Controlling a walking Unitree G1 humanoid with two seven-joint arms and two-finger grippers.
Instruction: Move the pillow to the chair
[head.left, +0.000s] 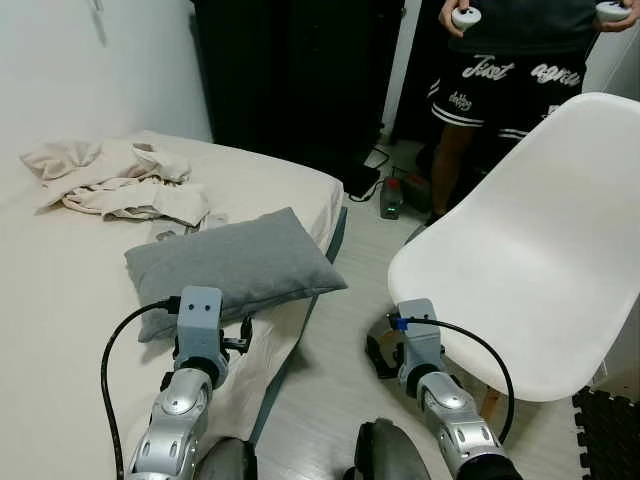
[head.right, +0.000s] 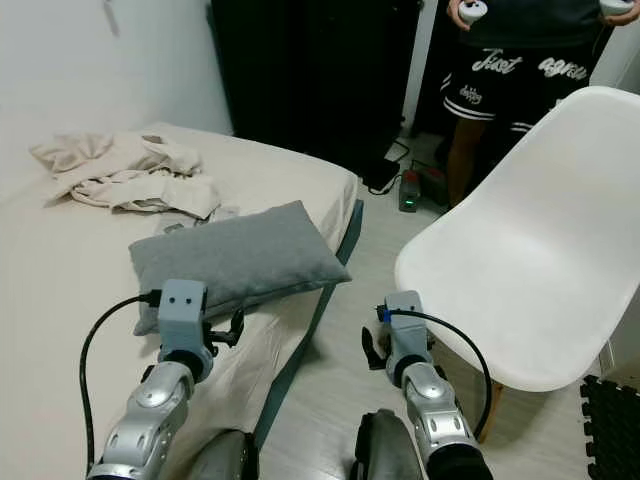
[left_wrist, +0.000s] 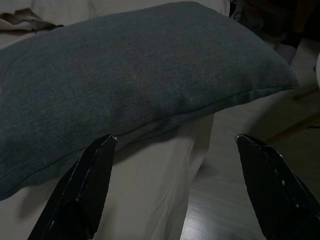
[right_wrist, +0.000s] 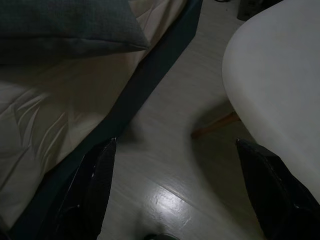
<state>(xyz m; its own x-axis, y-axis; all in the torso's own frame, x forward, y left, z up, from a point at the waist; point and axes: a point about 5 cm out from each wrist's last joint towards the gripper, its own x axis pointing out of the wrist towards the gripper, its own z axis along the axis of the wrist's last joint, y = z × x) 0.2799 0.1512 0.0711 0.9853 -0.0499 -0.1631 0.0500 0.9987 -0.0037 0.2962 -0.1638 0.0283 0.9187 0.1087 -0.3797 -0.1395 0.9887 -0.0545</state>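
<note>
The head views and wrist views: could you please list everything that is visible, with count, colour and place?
pillow: one, grey, on the bed's near edge
bed: one, cream sheet, on the robot's left
crumpled cloth: one, beige, far side of the bed
chair: one, white, on the robot's right
floor: pale wood, between bed and chair
person: one, black shorts, standing behind the chair, a white controller in each hand
left hand: open, just before the pillow
right hand: open, above the floor by the chair

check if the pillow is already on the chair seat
No, the grey pillow lies at the bed's edge, and the white chair seat is bare.
</note>
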